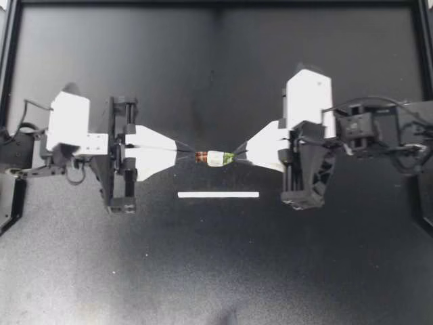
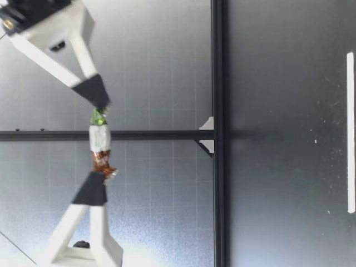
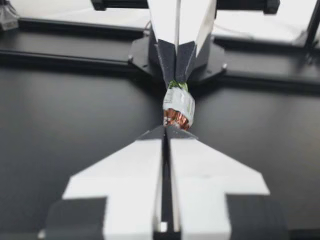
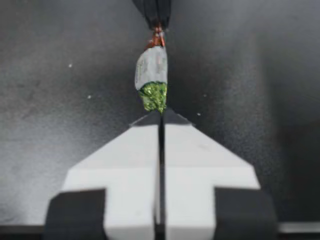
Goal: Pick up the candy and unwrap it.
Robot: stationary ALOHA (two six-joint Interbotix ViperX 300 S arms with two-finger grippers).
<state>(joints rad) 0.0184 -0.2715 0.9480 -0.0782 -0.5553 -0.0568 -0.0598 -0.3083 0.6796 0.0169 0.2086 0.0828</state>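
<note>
Pinched tips of candy (image 1: 215, 158) hidden

You're working over a matte black table (image 1: 216, 271); the low view shows pale specks of dust on it. One white strip (image 1: 218, 194) lies flat near the middle. Black frame rails (image 1: 216, 3) run along the far edge and both sides. Behind the far rail you get a pale grey backdrop (image 2: 156, 67) with a faint grid. A black upright post (image 2: 55, 135) stands against it, with a white bracket (image 2: 207, 136) where post meets rail. Light is soft and even, and bright beyond the rails in the left wrist view.
</note>
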